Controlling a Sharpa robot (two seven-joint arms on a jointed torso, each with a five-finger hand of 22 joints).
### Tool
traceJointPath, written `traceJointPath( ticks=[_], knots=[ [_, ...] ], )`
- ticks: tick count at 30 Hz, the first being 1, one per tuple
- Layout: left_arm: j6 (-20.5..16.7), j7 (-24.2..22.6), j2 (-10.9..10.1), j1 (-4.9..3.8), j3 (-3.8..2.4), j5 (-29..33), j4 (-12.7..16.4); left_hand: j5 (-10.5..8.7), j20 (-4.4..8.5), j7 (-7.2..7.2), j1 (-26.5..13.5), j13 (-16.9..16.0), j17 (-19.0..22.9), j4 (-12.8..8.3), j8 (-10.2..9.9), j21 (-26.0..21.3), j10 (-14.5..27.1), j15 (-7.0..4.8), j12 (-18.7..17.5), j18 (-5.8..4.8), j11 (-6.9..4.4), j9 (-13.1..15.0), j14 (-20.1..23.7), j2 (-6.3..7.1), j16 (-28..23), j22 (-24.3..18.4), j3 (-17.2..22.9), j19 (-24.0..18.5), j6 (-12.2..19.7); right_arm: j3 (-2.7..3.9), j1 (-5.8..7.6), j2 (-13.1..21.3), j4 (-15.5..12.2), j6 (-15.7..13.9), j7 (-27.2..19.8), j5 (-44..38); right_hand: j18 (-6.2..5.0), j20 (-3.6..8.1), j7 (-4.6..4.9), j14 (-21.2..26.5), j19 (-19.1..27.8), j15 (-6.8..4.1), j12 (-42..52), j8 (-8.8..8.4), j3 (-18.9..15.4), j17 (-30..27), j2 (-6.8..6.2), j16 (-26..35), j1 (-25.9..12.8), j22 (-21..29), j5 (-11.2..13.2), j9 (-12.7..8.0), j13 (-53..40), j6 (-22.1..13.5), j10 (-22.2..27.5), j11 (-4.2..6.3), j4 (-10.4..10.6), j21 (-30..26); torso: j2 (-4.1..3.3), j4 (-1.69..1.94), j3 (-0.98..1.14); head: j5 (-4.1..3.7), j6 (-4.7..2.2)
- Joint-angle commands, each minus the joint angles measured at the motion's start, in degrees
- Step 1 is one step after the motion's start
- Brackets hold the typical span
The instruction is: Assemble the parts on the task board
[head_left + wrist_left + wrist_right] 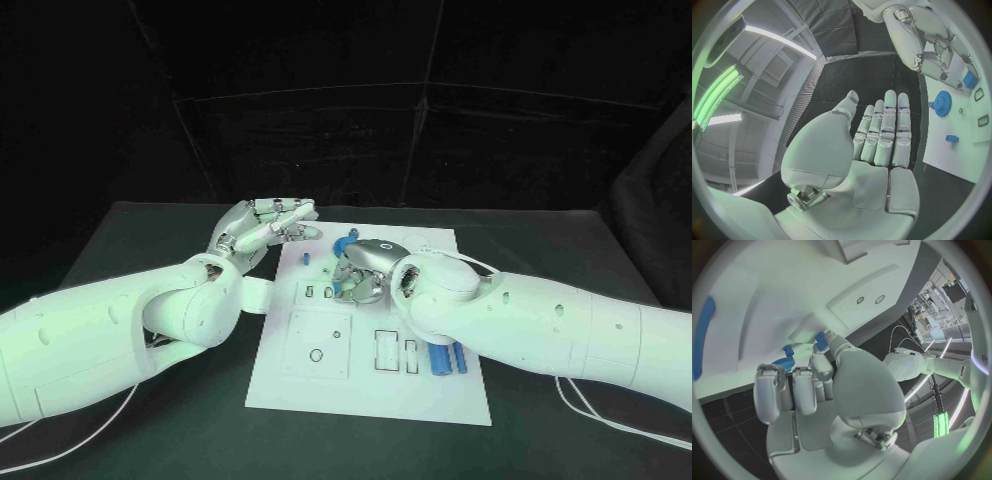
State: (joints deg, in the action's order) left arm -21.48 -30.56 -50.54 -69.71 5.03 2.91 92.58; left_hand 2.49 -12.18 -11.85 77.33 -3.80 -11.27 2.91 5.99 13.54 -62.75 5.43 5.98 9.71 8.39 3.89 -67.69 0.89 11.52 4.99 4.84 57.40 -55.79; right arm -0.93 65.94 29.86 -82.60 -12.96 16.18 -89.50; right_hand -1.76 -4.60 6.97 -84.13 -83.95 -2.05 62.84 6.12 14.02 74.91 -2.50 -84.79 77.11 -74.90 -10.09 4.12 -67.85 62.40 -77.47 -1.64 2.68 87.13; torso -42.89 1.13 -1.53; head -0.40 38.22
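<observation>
The white task board point(364, 385) lies in the middle of the table. My left hand point(264, 228) hovers at its far left corner with nothing in it, and its fingers point(886, 130) are stretched out flat. My right hand point(368, 270) is over the board's far half with its fingers point(786, 390) curled above it. A small blue block point(330, 292) point(970, 80) sits at those fingertips, but whether they grip it is hidden. A blue gear point(342, 245) point(942, 103) stands just beyond the right hand. A small blue peg point(310, 257) point(952, 138) stands near it.
Two blue bars point(441, 358) lie side by side at the board's near right, next to an empty rectangular slot point(387, 350). A square plate with an oval hole point(317, 345) occupies the near left. The black table point(173, 225) surrounds the board.
</observation>
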Motion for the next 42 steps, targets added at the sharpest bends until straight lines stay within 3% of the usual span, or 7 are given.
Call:
traceJointPath(
  ticks=[1,16,26,32,38,42],
  knots=[
    [0.7,-0.2,0.1,-0.1,-0.05,0.0,0.0,0.26,0.12,0.07,-0.1,0.0,-0.1,-0.2,-0.2,-0.2,-0.5,0.07,-0.3,0.86,0.1,-0.1,-0.4,-0.55,-0.4,-0.1,0.0,0.3,-0.5,-0.27,-0.19,0.0,0.0,2.9,1.7,-1.3,-0.04,0.3,-0.19,-3.5,-0.5,-0.09,-1.2,-0.47,0.2,3.5,-0.55,0.4,-0.9,-7.7,-0.1,-0.1,0.9,-0.3,0.8,-0.17,0.1,-0.5,-0.01,0.0,-0.02,0.05,0.02],
    [0.7,-0.1,0.0,-0.1,-0.05,0.0,0.1,0.26,0.12,0.07,-0.1,0.0,-0.1,-0.2,-0.2,-0.2,-0.5,0.07,-0.3,0.86,0.1,-0.1,-0.4,-0.55,-0.4,-0.1,0.0,0.3,-0.5,-0.3,-0.2,-0.2,-0.2,3.0,2.6,-2.0,-0.11,-0.17,0.47,-3.5,-0.2,0.41,-3.7,-1.62,0.1,3.3,-2.34,0.6,-3.0,-7.4,-0.8,-0.3,2.8,-2.0,2.0,-0.75,0.7,-0.7,0.02,0.01,-0.03,-0.11,0.07],
    [0.7,-0.1,0.0,-0.1,-0.05,0.0,0.1,0.26,0.12,0.07,-0.1,0.0,-0.1,-0.2,-0.2,-0.2,-0.5,0.07,-0.3,0.86,0.1,-0.1,-0.4,-0.55,-0.4,-0.1,0.0,0.3,-0.5,-0.3,-0.2,-0.3,-0.3,1.7,3.3,-2.4,-0.23,-0.51,0.7,-3.4,0.1,0.73,-6.1,-2.18,-2.0,3.0,-4.3,0.9,-5.9,-7.0,-1.7,-0.3,4.9,-3.5,3.2,-1.09,2.2,-1.0,0.02,0.02,-0.02,-0.17,-0.02],
    [0.7,-0.1,0.0,-0.1,-0.05,0.0,0.0,0.27,0.16,0.1,-0.1,0.0,-0.2,-0.4,-0.3,-0.3,-0.7,0.04,-0.4,0.85,0.06,-0.1,-0.5,-0.62,-0.5,-0.2,0.0,0.5,-0.6,-0.31,-0.21,-0.2,-0.7,-1.8,3.9,-2.9,-0.32,-0.8,1.11,-3.3,0.4,1.07,-8.2,-2.34,-5.9,2.7,-5.63,1.1,-8.3,-6.6,-1.2,-0.4,7.0,-5.7,4.7,-1.51,4.5,-1.2,0.02,0.03,0.01,-0.21,0.04],
    [0.7,0.1,0.0,-0.09,-0.05,0.0,-0.2,0.27,0.26,0.25,-0.1,0.0,-0.3,-0.6,-0.4,-0.2,-0.9,-0.12,-0.4,0.9,-0.06,-0.1,-0.9,-0.73,-0.4,-0.1,0.0,0.8,-0.7,-0.31,-0.35,0.5,-2.1,-8.4,3.3,-3.8,-0.34,-1.37,1.81,-3.3,0.4,1.63,-6.3,-2.13,-12.3,2.8,-5.2,1.2,-6.7,-6.5,-2.2,-0.3,6.3,-8.6,4.5,-2.13,7.5,-1.4,0.01,0.0,0.06,-0.19,0.07],
    [0.3,1.1,0.0,-0.09,-0.05,-0.3,-0.5,0.34,2.34,1.11,-0.3,0.0,-2.4,-1.1,-0.4,3.3,-2.3,-2.03,-0.6,0.96,-1.18,0.0,-7.1,-1.05,2.5,1.3,0.0,7.0,-1.8,-0.3,-0.41,1.9,-4.1,-12.9,1.8,-4.4,-0.22,-1.46,1.86,-3.5,0.0,1.7,-5.2,-2.02,-14.8,3.5,-5.27,0.9,-5.1,-7.1,-2.5,-0.3,5.8,-8.8,4.2,-2.22,8.9,-1.1,0.11,-0.02,0.03,-0.24,0.01]
  ],
)
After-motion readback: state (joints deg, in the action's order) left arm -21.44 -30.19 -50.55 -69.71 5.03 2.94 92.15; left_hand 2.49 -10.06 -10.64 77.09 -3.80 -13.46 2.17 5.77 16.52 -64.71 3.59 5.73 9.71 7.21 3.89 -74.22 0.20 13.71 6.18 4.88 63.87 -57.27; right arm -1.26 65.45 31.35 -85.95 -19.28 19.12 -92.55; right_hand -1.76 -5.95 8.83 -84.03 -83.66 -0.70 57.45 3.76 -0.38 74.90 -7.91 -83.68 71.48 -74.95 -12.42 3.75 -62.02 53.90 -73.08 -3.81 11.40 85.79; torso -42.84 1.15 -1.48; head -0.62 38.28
